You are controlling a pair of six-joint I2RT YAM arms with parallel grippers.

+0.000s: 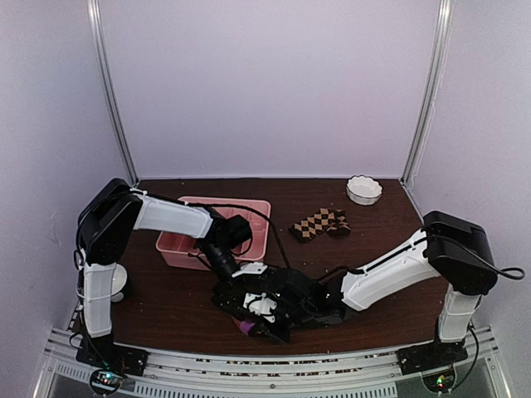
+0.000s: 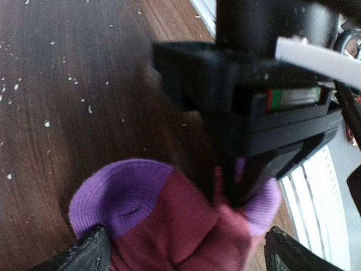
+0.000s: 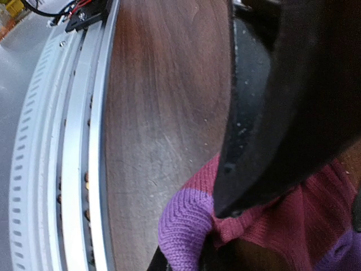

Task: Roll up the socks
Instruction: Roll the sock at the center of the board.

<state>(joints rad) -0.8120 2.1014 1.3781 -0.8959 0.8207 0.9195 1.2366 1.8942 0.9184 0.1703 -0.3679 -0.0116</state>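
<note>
Magenta-pink fabric sock with purple toe [image 2: 169, 220] lies bunched near the front edge of the dark wooden table [image 1: 382, 228]. Right gripper [image 2: 231, 189] jaws are pressed together, pinching its fabric. Left gripper [image 2: 189, 254] jaws are spread wide, straddling the sock. Brown-and-tan checkered sock [image 1: 319, 224] lies well apart, near the white scalloped bowl [image 1: 363, 189].

tray [image 1: 177, 245]: worktop [image 1: 382, 240] left rear
far sock [image 1: 319, 224]: right of tray
bowl [image 1: 363, 190]: right rear corner
near sock [image 1: 245, 330]: front centre edge
</note>
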